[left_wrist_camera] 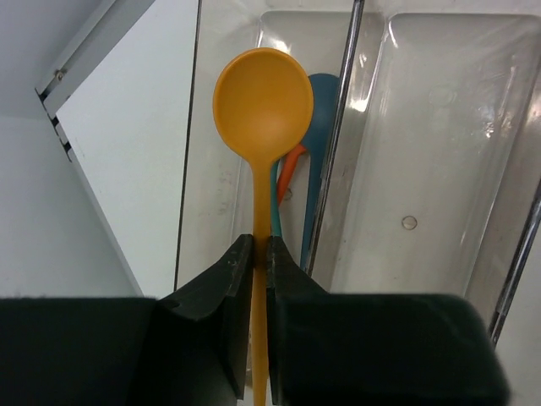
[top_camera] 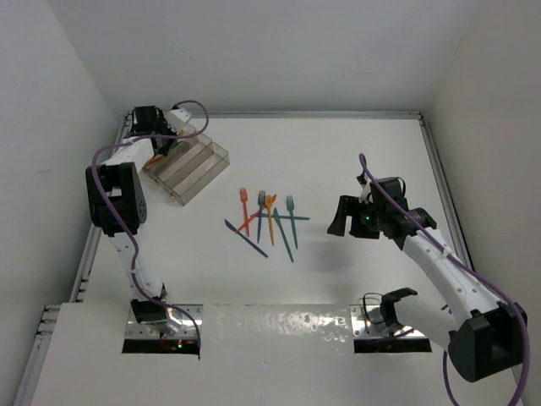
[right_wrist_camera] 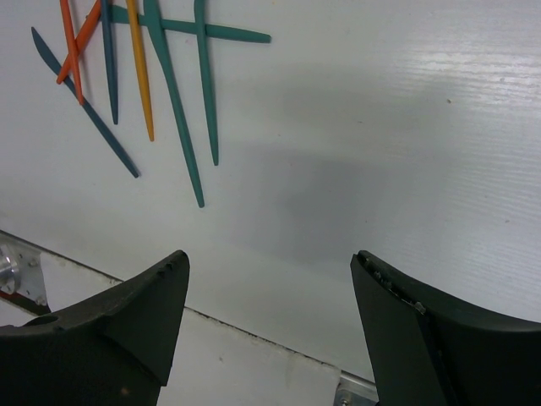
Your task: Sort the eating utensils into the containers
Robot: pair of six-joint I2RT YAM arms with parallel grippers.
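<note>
Orange plastic fills the left wrist view: an orange spoon (left_wrist_camera: 262,101), bowl forward, hangs over the clear tray (left_wrist_camera: 448,127) at the far left of the table (top_camera: 338,152). We see the left gripper (left_wrist_camera: 260,254) clamped on its thin handle, both fingers pressed flat against it. The spoon sits above the compartment on the left of that view, where a teal spoon (left_wrist_camera: 321,110) and a red-orange utensil (left_wrist_camera: 290,165) already lie. The neighbouring compartment looks bare.

We judge the step in hand to be the drop: this spoon is lined up lengthwise with its slot and has not yet been let go. From above we cannot tell how high it hangs over the tray floor.

Near the middle of the table, the loose pile of forks and knives (top_camera: 266,220) waits, orange, teal and dark blue, several crossing one another. The right gripper (right_wrist_camera: 269,258) hovers beside that pile, fingers wide apart and holding nothing.

We reckon the next move calls for the left fingers to part so the spoon falls among its fellows. After that comes a pick from the crossed pile, where overlapping handles may make a clean single grasp awkward, so an outlying piece looks the safer choice.
</note>
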